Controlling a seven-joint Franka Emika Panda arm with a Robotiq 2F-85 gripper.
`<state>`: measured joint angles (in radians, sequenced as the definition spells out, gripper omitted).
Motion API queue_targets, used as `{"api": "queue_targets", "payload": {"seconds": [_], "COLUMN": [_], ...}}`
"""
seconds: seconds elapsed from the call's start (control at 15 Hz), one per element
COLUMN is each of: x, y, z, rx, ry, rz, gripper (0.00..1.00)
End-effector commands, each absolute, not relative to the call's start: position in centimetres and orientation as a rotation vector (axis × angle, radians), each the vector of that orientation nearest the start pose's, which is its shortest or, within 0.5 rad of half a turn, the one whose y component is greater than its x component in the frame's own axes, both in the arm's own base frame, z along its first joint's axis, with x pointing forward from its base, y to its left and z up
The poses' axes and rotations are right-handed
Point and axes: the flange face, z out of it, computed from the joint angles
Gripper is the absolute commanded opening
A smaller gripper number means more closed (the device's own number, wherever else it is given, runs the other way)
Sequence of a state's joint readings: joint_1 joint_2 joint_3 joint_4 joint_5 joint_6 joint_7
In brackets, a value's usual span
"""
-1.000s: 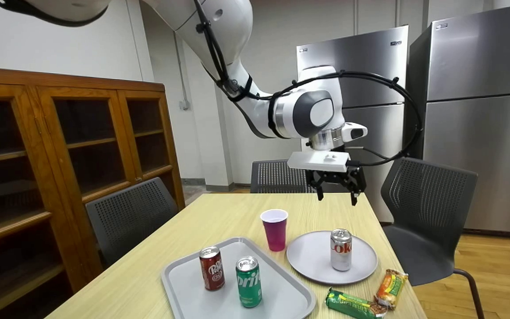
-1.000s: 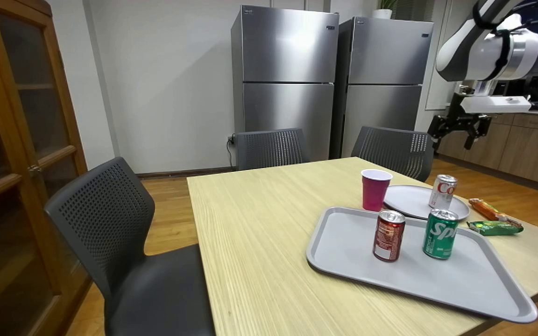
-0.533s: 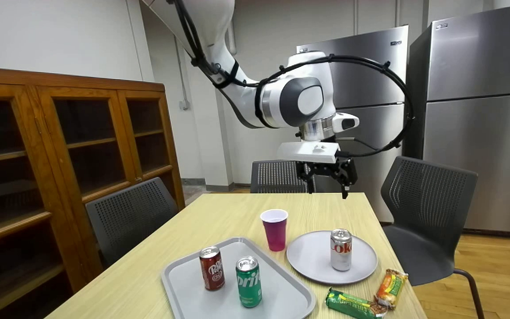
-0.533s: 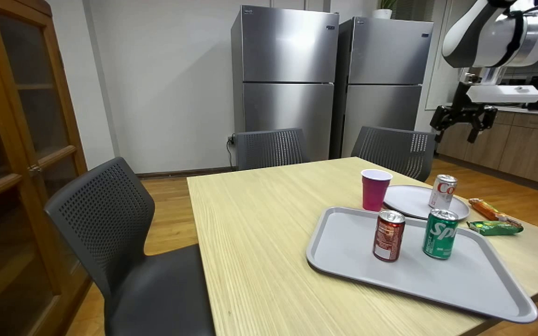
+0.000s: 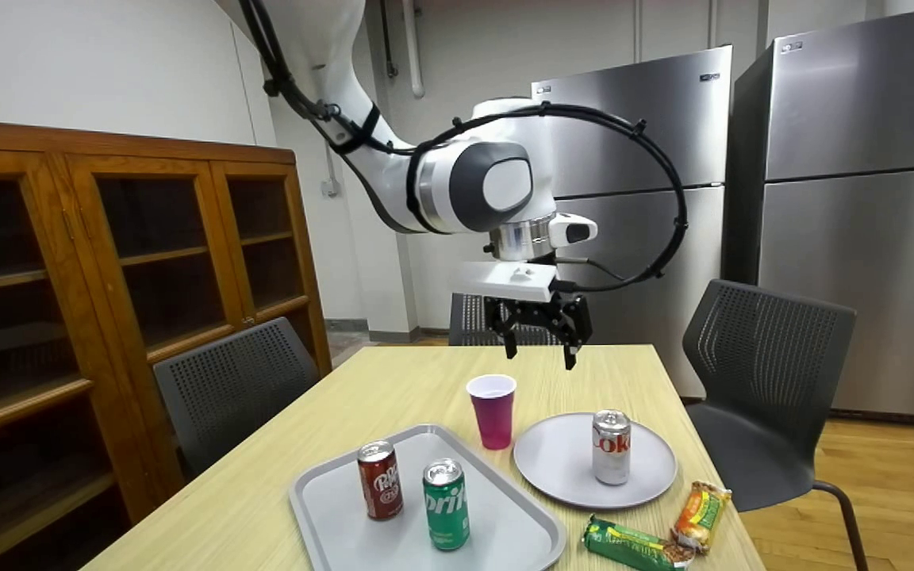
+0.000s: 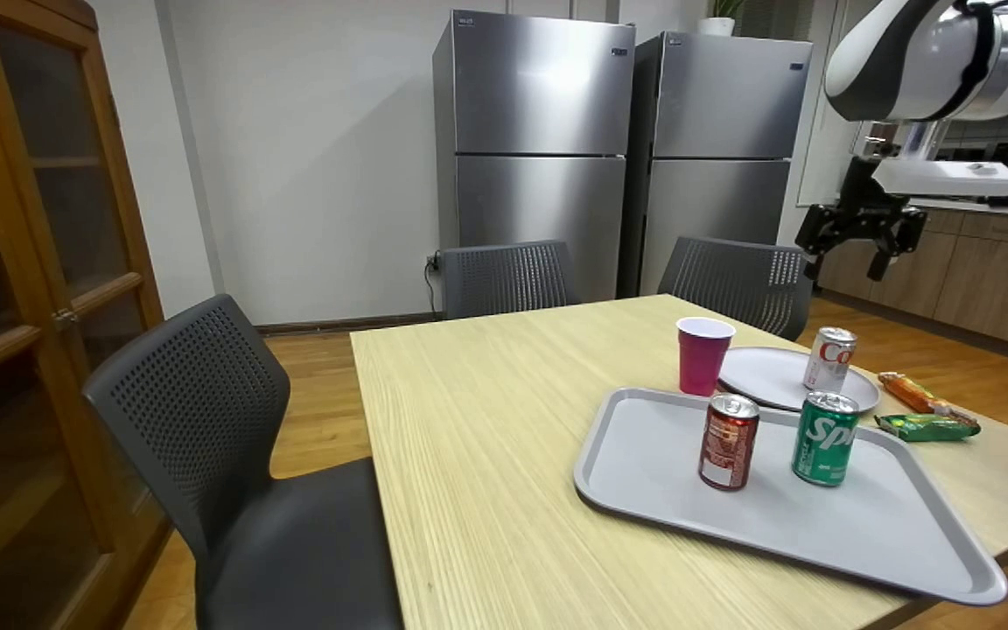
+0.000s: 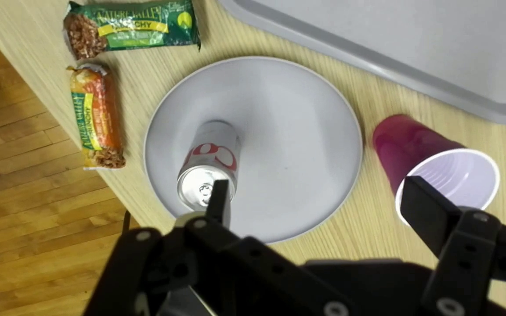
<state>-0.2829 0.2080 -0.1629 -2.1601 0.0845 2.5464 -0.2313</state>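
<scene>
A white robot arm [image 5: 469,186] reaches over a pale wooden table [image 5: 393,388], and its black gripper [image 5: 540,358] hangs pointing down, above the tabletop and apart from everything on it. The fingers [image 7: 428,215] are spread wide, with nothing between them.

Two things are nearest below. A silver can [image 7: 213,151] stands upright on a round grey plate [image 7: 297,166], off-centre. A pink cup [image 7: 404,145], white inside, stands upright on the table just beside the plate. In the wrist view one finger overlaps the can's lid and the other the cup's rim, but both exterior views show the gripper touching neither.

Near the cup lies a grey tray [image 7: 411,39], where a red can [image 5: 380,480] and a green can [image 5: 447,507] stand upright, apart. A green snack bar [image 7: 139,28] and an orange snack bar [image 7: 92,116] lie beside the plate, near the table's edge.

The gap between the fingers seems to straddle the space between silver can and cup, so lowering blindly here could catch a lid or rim. Centring over one thing before coming down looks safest. The cup's thin wall probably calls for a light squeeze; the can, likely firmer, could tip if nudged.
</scene>
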Motion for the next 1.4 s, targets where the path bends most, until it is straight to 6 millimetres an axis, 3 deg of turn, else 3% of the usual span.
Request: {"api": "queue_targets", "payload": {"seconds": [0.0,0.53,1.33], "x": [50.2,48.3,45.7], "y": [-21.7,-17.7,-15.0], "z": [31.4,28.4,24.2], "rx": [-3.122,-3.118,-3.123], "ry": [0.429,0.345,0.252], "rz": [-0.271,-0.165,0.002], "gripper": [1.00,1.00,1.00]}}
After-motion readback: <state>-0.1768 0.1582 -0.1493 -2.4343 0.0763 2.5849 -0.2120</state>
